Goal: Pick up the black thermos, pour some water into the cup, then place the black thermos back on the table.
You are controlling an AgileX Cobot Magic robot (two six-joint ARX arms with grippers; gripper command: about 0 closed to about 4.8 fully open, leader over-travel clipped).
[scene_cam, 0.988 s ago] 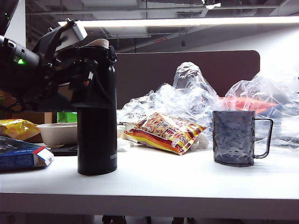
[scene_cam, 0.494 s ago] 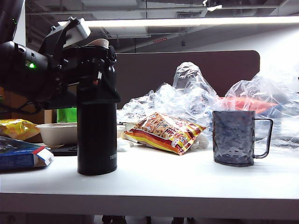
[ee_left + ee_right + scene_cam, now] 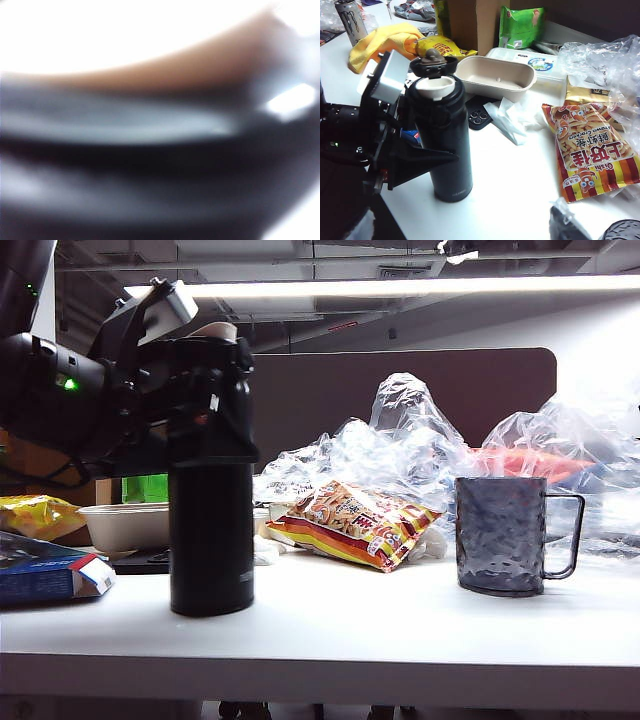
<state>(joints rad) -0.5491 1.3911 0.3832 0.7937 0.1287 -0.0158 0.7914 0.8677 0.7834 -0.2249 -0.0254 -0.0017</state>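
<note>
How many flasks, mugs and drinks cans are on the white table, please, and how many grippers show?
Flasks: 1, the tall glossy black thermos, with the left gripper around its upper half.
Mugs: 1, the smoky grey-blue dimpled cup.
Cans: 1, the silver drinks can.
Grippers: 1; the right gripper is out of view.
Total: 4.

An office-like workspace is showing here: a long fluorescent ceiling light [image 3: 400, 286] is glowing across the upper frame, a brown desk partition panel [image 3: 400, 400] is standing behind the cluttered wide white table [image 3: 330, 640].
</note>
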